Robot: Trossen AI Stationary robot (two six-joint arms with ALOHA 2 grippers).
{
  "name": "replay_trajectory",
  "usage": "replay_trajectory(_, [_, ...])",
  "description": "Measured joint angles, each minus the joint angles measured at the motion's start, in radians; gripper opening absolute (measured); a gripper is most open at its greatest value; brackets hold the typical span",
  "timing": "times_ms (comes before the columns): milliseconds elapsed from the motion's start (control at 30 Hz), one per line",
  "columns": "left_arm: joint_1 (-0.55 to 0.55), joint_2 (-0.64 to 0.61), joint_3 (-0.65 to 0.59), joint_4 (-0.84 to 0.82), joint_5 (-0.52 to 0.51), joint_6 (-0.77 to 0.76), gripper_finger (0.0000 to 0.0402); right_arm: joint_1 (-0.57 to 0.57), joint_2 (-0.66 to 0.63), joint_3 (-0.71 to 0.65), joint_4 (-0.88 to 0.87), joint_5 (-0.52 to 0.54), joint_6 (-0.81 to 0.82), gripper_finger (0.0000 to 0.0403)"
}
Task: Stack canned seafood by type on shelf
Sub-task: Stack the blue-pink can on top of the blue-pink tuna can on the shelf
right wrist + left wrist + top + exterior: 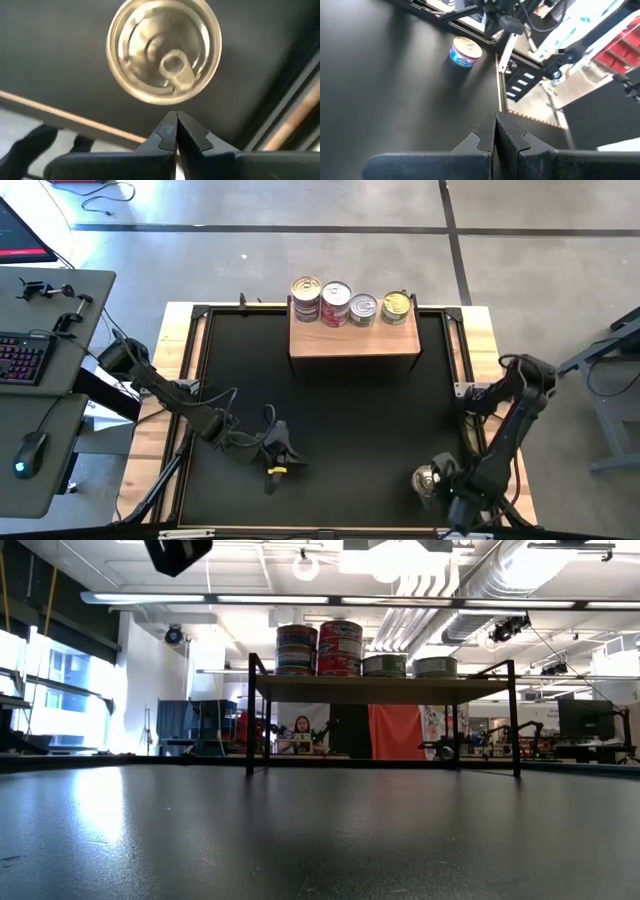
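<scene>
So far I have most of the tins up on the shelf: 4 stacks stand in a row along its back edge, the 2 on the left taller. 1 tin is left on the black table, near the right front corner. My right gripper hovers just beside it, fingers pressed together on nothing. My left gripper waits over the left front, also closed and empty.

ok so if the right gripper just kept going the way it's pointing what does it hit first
Most likely the lone can on the black mat near the table's front right corner. The shut right gripper points nearly straight down at it, fingertips just off its rim. Depth is unclear, so it might graze the rim or meet the mat beside it.
</scene>
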Motion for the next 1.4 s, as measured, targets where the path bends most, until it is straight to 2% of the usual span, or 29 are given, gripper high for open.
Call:
replay_trajectory(133, [-0.011, 0.0, 0.001, -0.038, -0.023, 0.011, 0.0, -0.031, -0.01, -0.064, 0.045, 0.013, 0.009, 0.0])
replay_trajectory(267, [-0.038, 0.0, 0.001, -0.151, -0.022, 0.017, 0.0, -0.084, 0.013, -0.069, 0.035, 0.051, -0.05, 0.0])
replay_trajectory(433, [-0.076, 0.0, -0.017, -0.294, -0.02, -0.046, 0.0, -0.148, 0.066, -0.069, 0.02, -0.008, -0.185, 0.0])
replay_trajectory(533, [-0.102, 0.0, -0.09, -0.247, -0.018, -0.115, 0.0, -0.187, 0.102, -0.066, 0.06, -0.033, -0.257, 0.0])
replay_trajectory(633, [-0.127, 0.0, -0.189, -0.092, -0.009, -0.204, 0.0, -0.232, 0.132, -0.064, 0.147, -0.032, -0.315, 0.0])
replay_trajectory(733, [-0.146, 0.0, -0.275, 0.011, -0.014, -0.281, 0.0, -0.291, 0.143, -0.062, 0.237, 0.044, -0.363, 0.0])
replay_trajectory(867, [-0.152, 0.0, -0.316, -0.006, -0.019, -0.347, 0.0, -0.395, 0.148, -0.043, 0.287, 0.166, -0.471, 0.0])
replay_trajectory(1000, [-0.137, 0.0, -0.326, -0.016, -0.002, -0.294, 0.0, -0.526, 0.153, -0.037, 0.343, 0.209, -0.617, 0.0])
replay_trajectory(1167, [-0.095, -0.034, -0.326, -0.039, 0.078, -0.185, 0.0, -0.675, 0.199, -0.034, 0.509, 0.199, -0.781, 0.0])
replay_trajectory(1300, [-0.064, -0.11, -0.326, -0.146, 0.099, -0.121, 0.0, -0.754, 0.252, -0.033, 0.726, 0.187, -0.851, 0.0])
replay_trajectory(1400, [-0.046, -0.173, -0.326, -0.243, 0.076, -0.076, 0.0, -0.786, 0.272, -0.037, 0.842, 0.178, -0.855, 0.0])
